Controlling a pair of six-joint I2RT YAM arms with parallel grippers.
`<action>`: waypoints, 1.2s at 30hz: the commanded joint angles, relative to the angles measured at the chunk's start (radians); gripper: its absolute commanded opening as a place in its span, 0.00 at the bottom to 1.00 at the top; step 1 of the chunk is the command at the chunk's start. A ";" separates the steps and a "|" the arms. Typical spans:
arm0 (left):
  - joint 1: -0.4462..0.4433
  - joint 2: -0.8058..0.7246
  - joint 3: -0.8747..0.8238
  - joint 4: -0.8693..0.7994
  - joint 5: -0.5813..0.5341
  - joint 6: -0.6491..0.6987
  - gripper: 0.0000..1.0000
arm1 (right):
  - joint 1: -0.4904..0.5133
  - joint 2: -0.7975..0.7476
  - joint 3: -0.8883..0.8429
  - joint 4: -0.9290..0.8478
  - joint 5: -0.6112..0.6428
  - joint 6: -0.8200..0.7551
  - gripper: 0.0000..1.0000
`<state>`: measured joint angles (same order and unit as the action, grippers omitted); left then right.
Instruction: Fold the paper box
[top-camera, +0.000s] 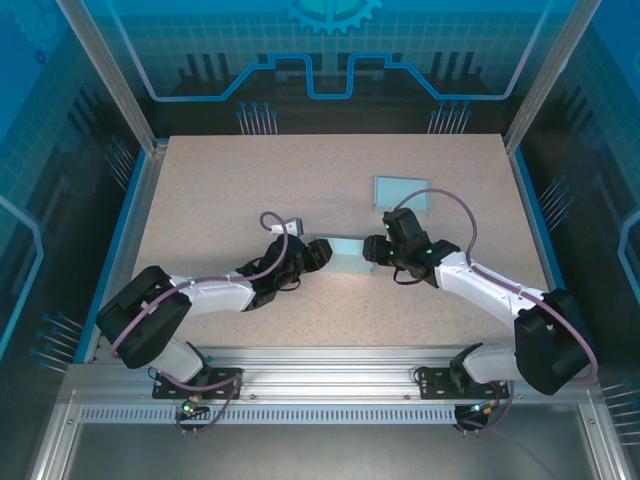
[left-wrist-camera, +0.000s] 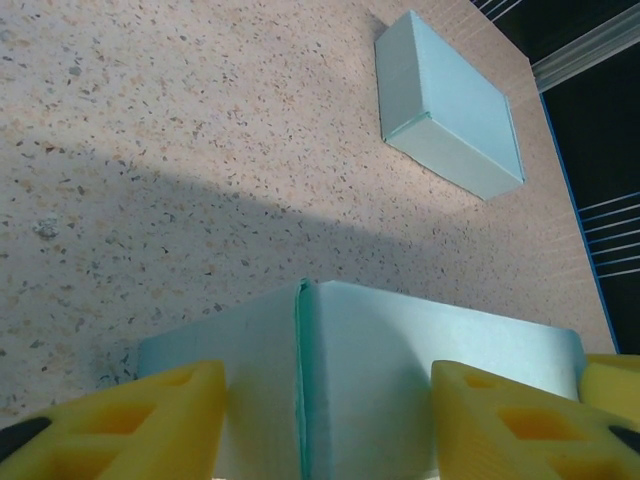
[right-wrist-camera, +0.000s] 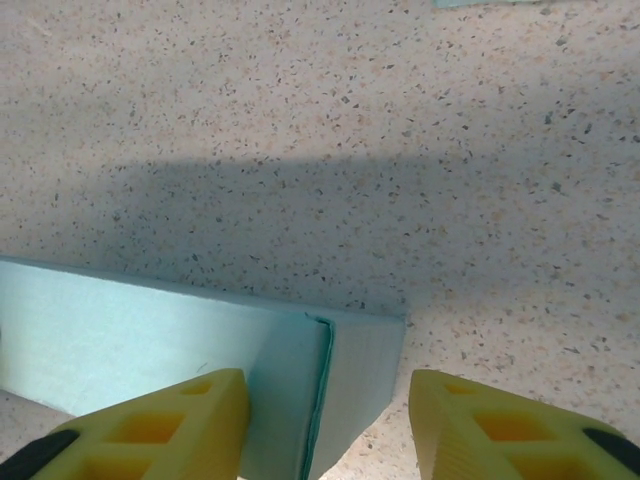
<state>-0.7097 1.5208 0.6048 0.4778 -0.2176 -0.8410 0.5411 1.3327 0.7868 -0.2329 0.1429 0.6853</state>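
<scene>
Overhead feed: the paper box (top-camera: 345, 256) is lying near the middle of the table (top-camera: 230, 190), pale blue, and I am seeing both arms reaching in at it from opposite sides. The left gripper (top-camera: 318, 254) is sitting at its left end and the right gripper (top-camera: 373, 250) at its right end.

Left wrist feed: the yellow fingers (left-wrist-camera: 150, 425) are flanking a corner seam of the box, and both are overlapping its faces. I cannot tell whether they are pressing on it or merely standing in front of it.

Right wrist feed: the jaws are standing apart, straddling the box's end. One finger is overlapping the long face, while a sliver of tabletop is showing between the other finger and the short face.

A second pale blue box (top-camera: 402, 193) is resting farther back, beyond the right gripper, not touching the first.
</scene>
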 joint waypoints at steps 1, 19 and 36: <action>0.014 0.011 -0.074 -0.194 -0.023 -0.011 0.45 | -0.013 0.029 -0.076 -0.073 0.000 0.017 0.45; 0.086 0.009 -0.170 -0.049 0.075 -0.054 0.29 | -0.020 0.022 -0.103 -0.068 -0.006 0.028 0.39; 0.084 -0.203 0.087 -0.225 0.401 1.223 0.77 | -0.014 0.045 -0.074 -0.080 -0.018 0.010 0.37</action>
<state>-0.6273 1.3117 0.6590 0.3309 0.0330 0.0612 0.5358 1.3254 0.7422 -0.1371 0.1146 0.7109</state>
